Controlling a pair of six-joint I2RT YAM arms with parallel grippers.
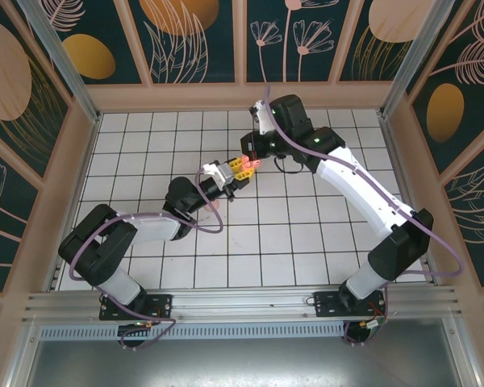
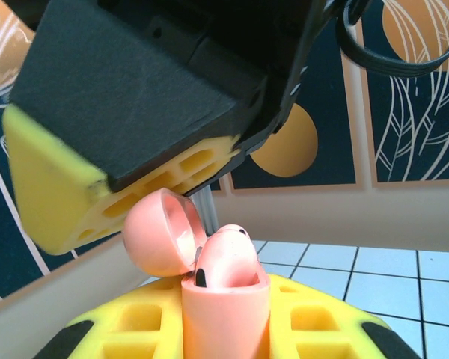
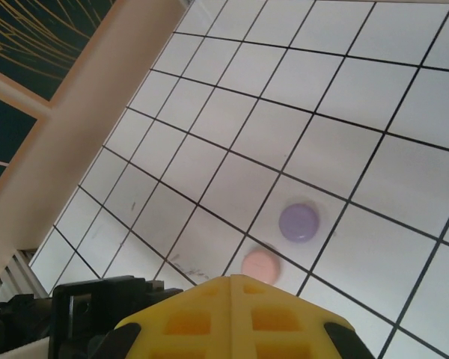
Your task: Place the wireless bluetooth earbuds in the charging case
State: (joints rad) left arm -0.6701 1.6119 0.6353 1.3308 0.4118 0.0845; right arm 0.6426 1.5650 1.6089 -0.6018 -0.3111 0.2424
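Observation:
A salmon-pink charging case (image 2: pixel 224 318) stands upright between the yellow fingers (image 2: pixel 314 329) of my left gripper (image 2: pixel 224 299), which is shut on it. Its round lid (image 2: pixel 159 233) is swung open to the left. A salmon-pink earbud (image 2: pixel 228 258) sits in the case's mouth, its top above the rim. My right gripper (image 3: pixel 236 288) is shut, its yellow fingers pressed together with nothing between them. It hangs just above and left of the case, its yellow finger (image 2: pixel 67 202) close to the lid. From above, both grippers (image 1: pixel 240 171) (image 1: pixel 256 160) meet over mid-table, the case (image 1: pixel 252 164) between them.
On the white tiled floor below lie a purple disc (image 3: pixel 298 223) and a pink disc (image 3: pixel 260 263), side by side. A tan rim (image 3: pixel 75 142) and patterned panels wall in the table. The left arm's black body (image 3: pixel 82 314) sits just below the right gripper.

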